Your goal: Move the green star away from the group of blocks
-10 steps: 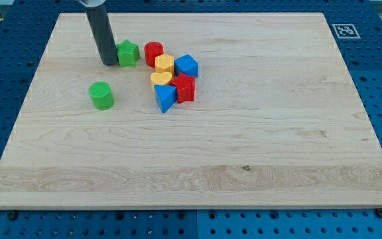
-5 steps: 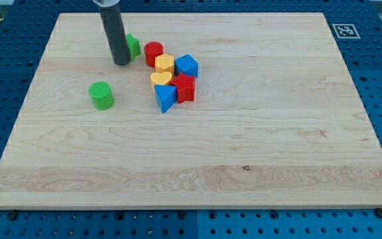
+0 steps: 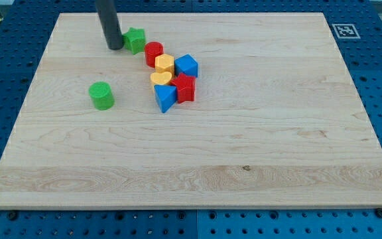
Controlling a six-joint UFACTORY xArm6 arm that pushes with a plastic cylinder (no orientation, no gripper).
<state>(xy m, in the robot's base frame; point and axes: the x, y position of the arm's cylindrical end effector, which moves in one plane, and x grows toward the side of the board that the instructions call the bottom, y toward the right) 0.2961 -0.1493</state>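
Note:
The green star (image 3: 136,40) lies near the view's top left, close to the upper left of the red cylinder (image 3: 154,52). My tip (image 3: 115,47) stands just to the star's left, touching or almost touching it. The group sits to the lower right of the star: the red cylinder, a yellow hexagon (image 3: 164,64), a blue block (image 3: 187,66), a yellow heart (image 3: 160,80), a red star-like block (image 3: 184,87) and a blue triangular block (image 3: 164,98).
A green cylinder (image 3: 101,95) stands alone to the left of the group. The wooden board (image 3: 244,146) lies on a blue pegboard. A marker tag (image 3: 345,30) sits at the board's top right corner.
My tip went right and then up toward the view's top. The green star slid up and a little right, from beside the red cylinder to its upper left.

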